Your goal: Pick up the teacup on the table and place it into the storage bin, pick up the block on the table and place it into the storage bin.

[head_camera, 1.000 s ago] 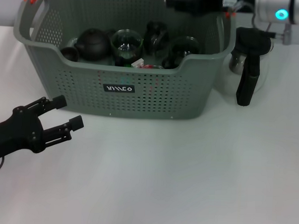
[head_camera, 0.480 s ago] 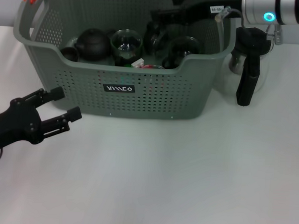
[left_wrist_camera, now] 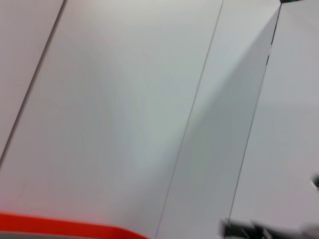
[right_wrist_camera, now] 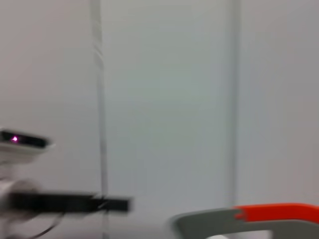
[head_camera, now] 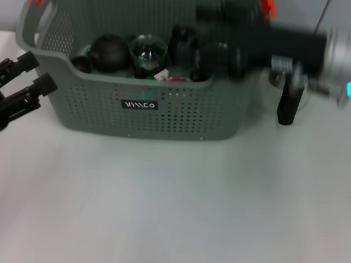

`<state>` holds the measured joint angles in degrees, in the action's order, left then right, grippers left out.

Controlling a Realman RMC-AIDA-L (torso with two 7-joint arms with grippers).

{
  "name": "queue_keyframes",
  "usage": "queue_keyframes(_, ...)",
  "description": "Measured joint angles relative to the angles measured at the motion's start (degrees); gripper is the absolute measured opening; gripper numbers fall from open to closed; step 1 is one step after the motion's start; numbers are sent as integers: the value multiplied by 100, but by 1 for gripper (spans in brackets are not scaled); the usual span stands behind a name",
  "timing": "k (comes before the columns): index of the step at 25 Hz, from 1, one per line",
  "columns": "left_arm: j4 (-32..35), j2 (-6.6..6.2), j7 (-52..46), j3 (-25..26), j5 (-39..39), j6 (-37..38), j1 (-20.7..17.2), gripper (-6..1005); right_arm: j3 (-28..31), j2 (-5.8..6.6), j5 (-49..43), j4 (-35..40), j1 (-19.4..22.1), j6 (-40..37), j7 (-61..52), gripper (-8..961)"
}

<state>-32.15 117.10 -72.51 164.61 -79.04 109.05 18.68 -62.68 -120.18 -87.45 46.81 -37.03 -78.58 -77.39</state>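
On the white counter (head_camera: 178, 207), seen from the head, the storage bin (head_camera: 144, 110) stands at the far middle, its black label facing the camera and orange clips on its handles. Dark teaware is seen inside it: a black teapot (head_camera: 108, 51), a glass cup (head_camera: 149, 50), and further dark cups that are hard to separate. A small red-and-white piece (head_camera: 163, 76) lies among them; whether it is the block cannot be told. The left gripper (head_camera: 33, 76) is held just beside the bin's left wall, outside it, fingers (head_camera: 42, 86) spread apart with nothing between them. The right gripper (head_camera: 222, 55) is reached over the bin's right rim into the interior, among the dark cups; its fingers are blurred but open, and no cup is held. A glass jug (head_camera: 289, 93) with a black handle stands just beside the bin's right wall, partly covered by the right arm.

From the left wrist, pale wall panels, an orange clip (left_wrist_camera: 75, 227) at the picture's edge and the blurred dark right gripper are recorded.

From the right wrist, pale panels, a grey bin rim with an orange clip (right_wrist_camera: 276, 213), and a blurred dark bar farther off are recorded.
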Motion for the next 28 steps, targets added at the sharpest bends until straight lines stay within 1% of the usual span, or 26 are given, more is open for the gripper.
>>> queue_keyframes(3, -10, -125, 123, -17, 27, -20, 135, 824, 98, 9, 403, -862, 370, -662, 1155, 945)
queue_keyframes(5, -26, -202, 375, -189, 144, 16, 217, 824, 206, 26, 497, -1269, 652, -970, 1640, 945)
queue_keyframes(7, -101, -272, 604, -664, 310, 158, 273, 825, 274, 43, 409, -1438, 936, -1128, 1819, 945)
queue_keyframes(8, -156, -305, 677, -1051, 409, 227, 302, 825, 281, 51, 311, -1456, 1082, -1164, 1830, 945)
queue_keyframes(10, -187, -320, 708, -1527, 526, 172, 321, 824, 292, 56, 135, -1471, 1307, -1200, 1836, 945)
queue_keyframes(11, -185, -305, 717, -1708, 588, 78, 326, 822, 295, 56, 38, -1479, 1392, -1207, 1840, 945)
queue_keyframes(12, -182, -260, 752, -1808, 655, -16, 332, 821, 295, 51, -47, -1484, 1452, -1212, 1840, 945)
queue_keyframes(13, -184, -177, 845, -1885, 777, -159, 332, 819, 297, 45, -139, -1489, 1483, -1210, 1837, 945)
queue_keyframes(14, -187, -121, 910, -1914, 859, -244, 331, 818, 299, 37, -238, -1496, 1503, -1198, 1829, 945)
queue_keyframes(15, -198, -43, 1039, -1933, 991, -358, 332, 817, 301, 28, -323, -1514, 1494, -1177, 1821, 945)
queue_keyframes(18, -194, 91, 1207, -1972, 1360, -535, 382, 813, 279, 15, -481, -1695, 1337, -1057, 1814, 945)
queue_keyframes(21, -177, 147, 1241, -2052, 1687, -647, 435, 811, 256, 13, -607, -1904, 1119, -930, 1814, 945)
queue_keyframes(22, -177, 147, 1241, -2052, 1687, -647, 435, 811, 251, 8, -641, -1959, 1058, -896, 1813, 945)
queue_keyframes(23, -172, 183, 1255, -2079, 1810, -740, 428, 811, 246, 4, -658, -1997, 1009, -877, 1812, 945)
queue_keyframes(25, -171, 202, 1284, -2080, 1829, -778, 403, 811, 242, 0, -674, -2048, 942, -863, 1811, 945)
queue_keyframes(28, -165, 196, 1340, -2054, 1834, -781, 383, 811, 242, -1, -677, -2081, 908, -858, 1811, 945)
